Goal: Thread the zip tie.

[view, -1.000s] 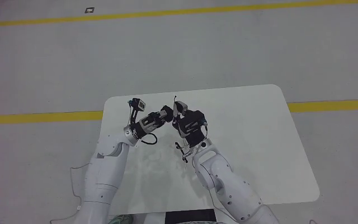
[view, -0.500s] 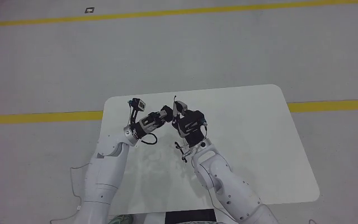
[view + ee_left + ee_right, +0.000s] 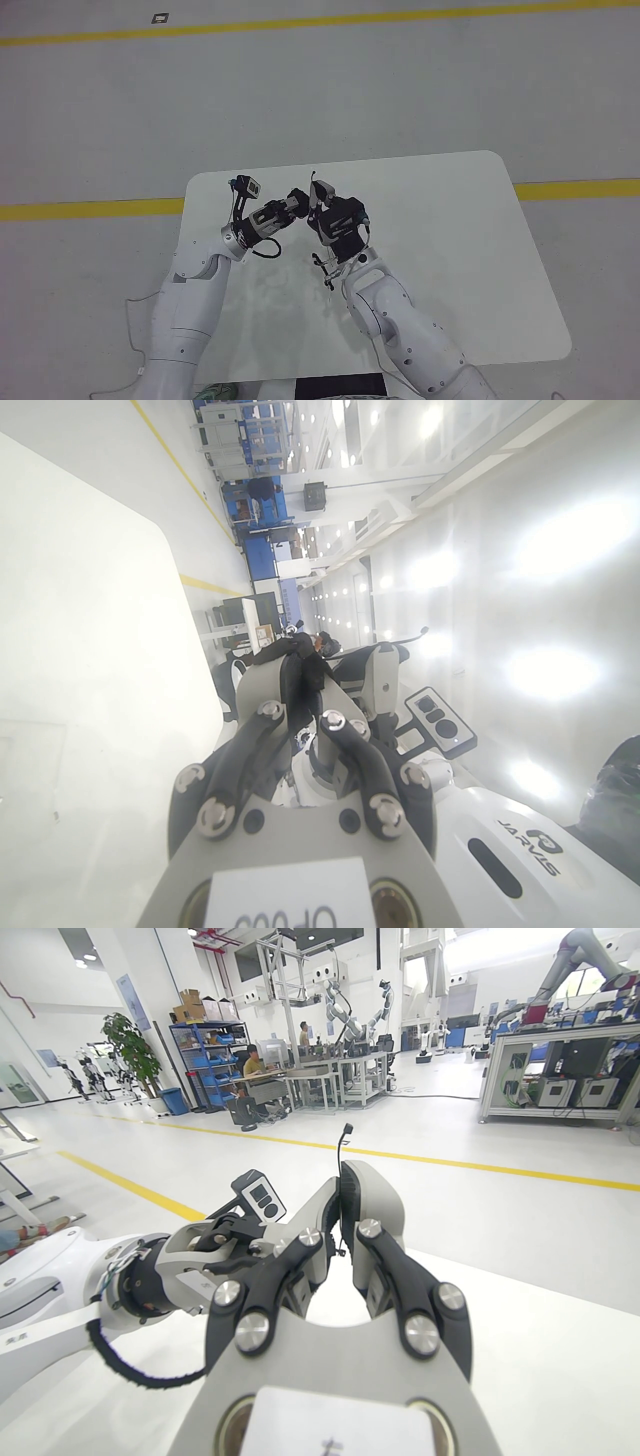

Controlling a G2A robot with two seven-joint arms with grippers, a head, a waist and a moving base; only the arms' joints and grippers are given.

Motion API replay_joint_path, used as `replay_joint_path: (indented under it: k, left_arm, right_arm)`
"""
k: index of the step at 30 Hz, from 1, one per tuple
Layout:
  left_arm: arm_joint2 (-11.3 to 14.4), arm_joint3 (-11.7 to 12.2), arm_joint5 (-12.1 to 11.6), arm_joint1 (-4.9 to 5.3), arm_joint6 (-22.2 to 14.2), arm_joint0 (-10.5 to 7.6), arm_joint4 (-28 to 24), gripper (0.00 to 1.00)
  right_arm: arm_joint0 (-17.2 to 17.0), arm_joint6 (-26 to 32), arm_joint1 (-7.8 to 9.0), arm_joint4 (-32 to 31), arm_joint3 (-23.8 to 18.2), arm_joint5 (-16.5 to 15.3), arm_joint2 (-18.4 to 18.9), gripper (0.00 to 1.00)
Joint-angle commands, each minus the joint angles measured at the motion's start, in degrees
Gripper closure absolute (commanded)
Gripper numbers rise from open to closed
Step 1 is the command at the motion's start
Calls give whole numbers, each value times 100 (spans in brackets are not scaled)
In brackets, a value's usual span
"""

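A thin black zip tie point(image 3: 343, 1163) stands upright, pinched between the pads of my right gripper point(image 3: 341, 1188), which is shut on it. Its small head point(image 3: 346, 1128) sticks up above the fingertips, and a short end hangs below them. In the top view the zip tie point(image 3: 313, 180) rises from the right gripper point(image 3: 318, 196) over the table's back left part. My left gripper point(image 3: 298, 200) is right beside it, tips nearly touching. The left gripper point(image 3: 300, 660) is shut, with something dark at its tips that I cannot identify.
The white table point(image 3: 450, 250) spreads wide to the right of both arms. Its rounded back-left corner point(image 3: 195, 185) lies close behind the left arm. A black cable loop point(image 3: 135, 1373) hangs under the left wrist.
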Motion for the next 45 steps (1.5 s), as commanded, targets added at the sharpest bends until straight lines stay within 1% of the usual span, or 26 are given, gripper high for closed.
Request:
replay_joint_path:
  k: [1, 18, 38, 45]
  left_arm:
    - [0, 0, 0, 0, 0, 0, 0, 100]
    - [0, 0, 0, 0, 0, 0, 0, 100]
    - [0, 0, 0, 0, 0, 0, 0, 100]
    - [0, 0, 0, 0, 0, 0, 0, 100]
  right_arm:
    - [-2, 3, -2, -6, -1, -3, 3, 100]
    - [5, -9, -26, 0, 17, -6, 31, 100]
    - [-48, 139, -42, -1, 51, -32, 48, 100]
    - [-25, 124, -53, -15, 66, 28, 69, 100]
